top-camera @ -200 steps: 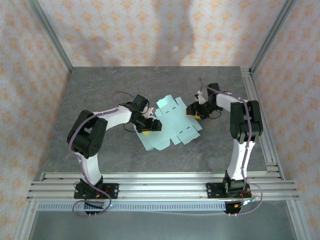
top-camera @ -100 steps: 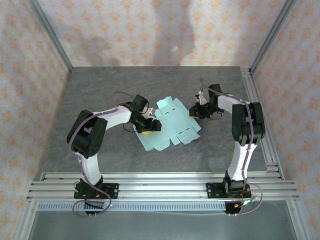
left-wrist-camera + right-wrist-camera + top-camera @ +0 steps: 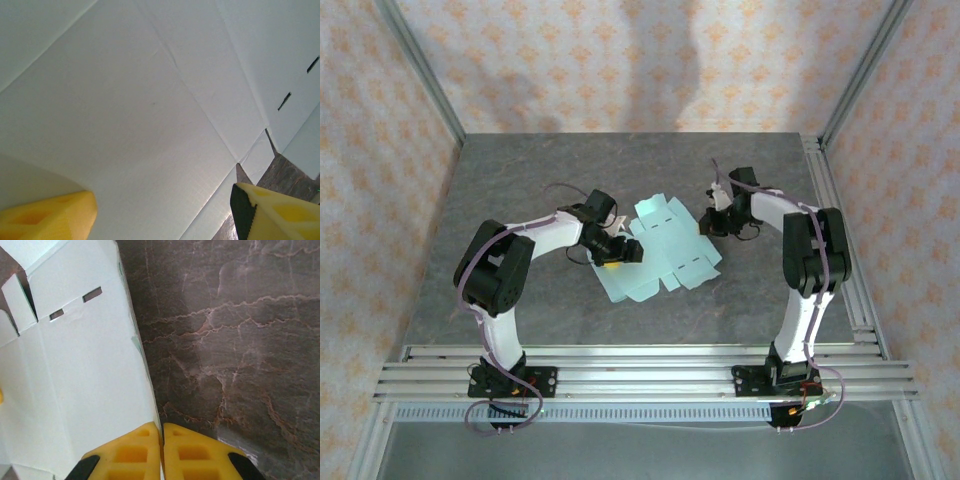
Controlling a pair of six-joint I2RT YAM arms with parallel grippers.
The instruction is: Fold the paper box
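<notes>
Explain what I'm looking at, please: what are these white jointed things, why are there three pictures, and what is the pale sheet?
These are two robot arms, bolted side by side at the near edge of a table. The wide picture comes from a fixed camera above and behind them. The other two come from a small camera on each wrist, which is why yellow fingertips show at the bottom. On the grey stone-patterned table lies the paper box, not yet folded: a flat sheet of pale mint card with flaps and slots. The left gripper has its fingers spread open over the sheet's left part. The right gripper has its fingers closed together at the sheet's right edge, and seems to be pinching it.
</notes>
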